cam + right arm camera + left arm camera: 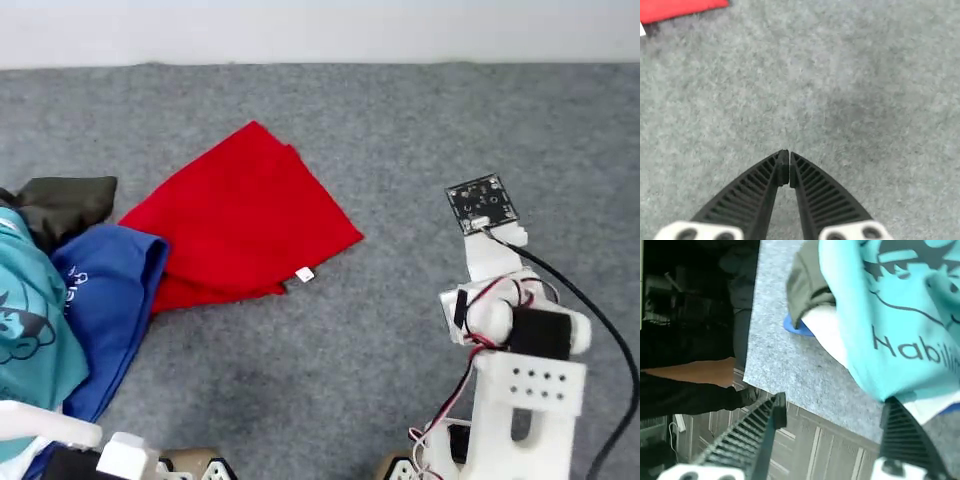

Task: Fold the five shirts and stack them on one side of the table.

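My right fingers (789, 172): together, over grey worktop (400, 120). My left fingers (757, 432): apart, beside the teal shirt (900, 315). Red shirt (240, 220) lies centre-left, touching the blue shirt (110, 290).

Table (420, 120), grey felt-like top. On it: red shirt (240, 220), folded, near the middle; blue shirt (110, 290) overlapping its corner; teal shirt (30, 320) partly over the blue; dark shirt (65, 200) bunched just beyond them.

Indoor robot test bench, likely a lab or workroom.
A grey felt-covered table (420, 110) meets a plain white wall (320, 30) at its far edge. A white arm (520, 390) on it carries bare wires and an exposed circuit board (483, 200). Plank flooring (830, 450) lies beyond one edge.
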You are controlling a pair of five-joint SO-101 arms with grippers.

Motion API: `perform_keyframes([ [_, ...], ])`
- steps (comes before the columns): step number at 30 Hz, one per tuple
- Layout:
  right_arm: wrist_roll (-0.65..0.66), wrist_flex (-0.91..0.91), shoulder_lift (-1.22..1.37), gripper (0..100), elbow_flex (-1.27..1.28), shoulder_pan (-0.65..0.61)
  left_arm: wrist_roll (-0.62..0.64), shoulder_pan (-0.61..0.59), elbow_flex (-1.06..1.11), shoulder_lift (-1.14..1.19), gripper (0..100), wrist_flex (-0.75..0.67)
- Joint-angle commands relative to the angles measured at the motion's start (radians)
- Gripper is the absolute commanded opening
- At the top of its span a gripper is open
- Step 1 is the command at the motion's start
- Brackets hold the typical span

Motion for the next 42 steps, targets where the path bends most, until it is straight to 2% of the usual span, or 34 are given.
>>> perform_keyframes([
  [1,0.012,-0.031,0.031,0.9,-0.011,-0.007,-0.081,-0.008,0.056,-0.04,30,0.028],
  [6,0.014,-0.11,0.107,0.9,-0.012,-0.007,-0.146,-0.008,0.177,-0.04,30,0.028],
  [11,0.009,-0.191,0.2,0.9,-0.014,-0.01,-0.137,0.051,0.309,-0.04,30,0.028],
  [16,0.008,-0.257,0.278,0.9,-0.018,-0.076,0.031,0.178,0.4,-0.04,30,0.028],
  [24,0.008,-0.32,0.433,0.9,-0.17,-0.171,0.319,0.488,0.458,-0.04,30,0.026],
  [28,0.006,-0.328,0.585,0.9,-0.304,-0.193,0.425,0.657,0.456,-0.04,30,0.025],
  [32,-0.077,-0.289,0.762,0.9,-0.497,-0.217,0.525,0.807,0.456,-0.04,30,0.025],
  [36,-0.092,-0.174,0.957,9.1,-0.712,-0.285,0.592,0.865,0.45,-0.04,30,0.018],
  [39,-0.094,-0.094,1.095,16.3,-0.873,-0.332,0.624,0.856,0.45,-0.04,30,-0.005],
  [42,-0.094,-0.045,1.224,16.9,-1.016,-0.369,0.658,0.815,0.438,-0.04,30,-0.014],
])
